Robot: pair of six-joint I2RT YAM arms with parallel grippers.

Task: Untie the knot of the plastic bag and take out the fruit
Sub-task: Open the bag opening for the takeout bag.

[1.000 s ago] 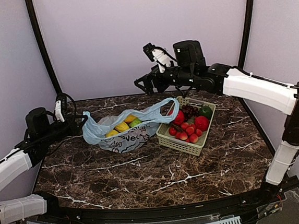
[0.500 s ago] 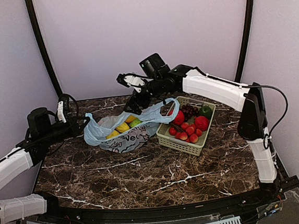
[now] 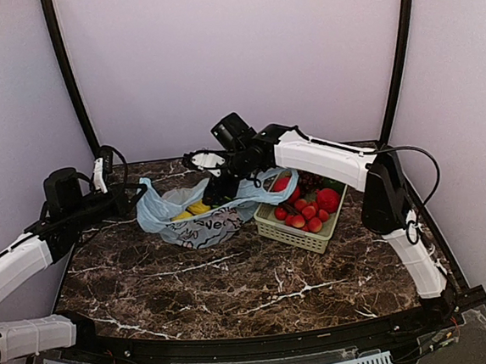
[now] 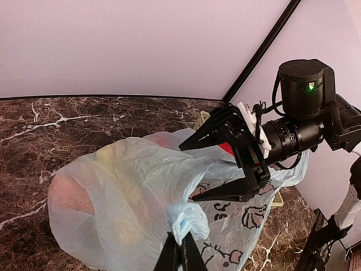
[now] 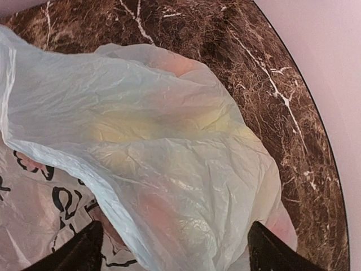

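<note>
The light blue plastic bag (image 3: pixel 202 224) lies at the back left of the table with its mouth open. Yellow fruit (image 3: pixel 190 210) shows in the opening. My left gripper (image 3: pixel 133 194) is shut on a bunched lump of the bag's handle film (image 4: pixel 190 219) and holds it out to the left; in the left wrist view it (image 4: pixel 180 255) is at the bottom edge. My right gripper (image 3: pixel 213 193) is open, jaws wide, just above the bag's mouth. In the right wrist view it (image 5: pixel 177 257) spans crumpled film, with yellow fruit (image 5: pixel 163 124) showing dimly through. I see no tied knot.
A pale green lattice basket (image 3: pixel 292 233) stands just right of the bag, holding small round red fruits, grapes and larger red and green fruits. The bag's other handle (image 3: pixel 273 188) drapes toward it. The right arm (image 3: pixel 326 153) reaches over the basket. Dark frame posts stand at the back corners.
My right arm has swung from high at the back right leftward and down onto the bag's mouth, covering the green apple. My left gripper has held the handle nearly still.
</note>
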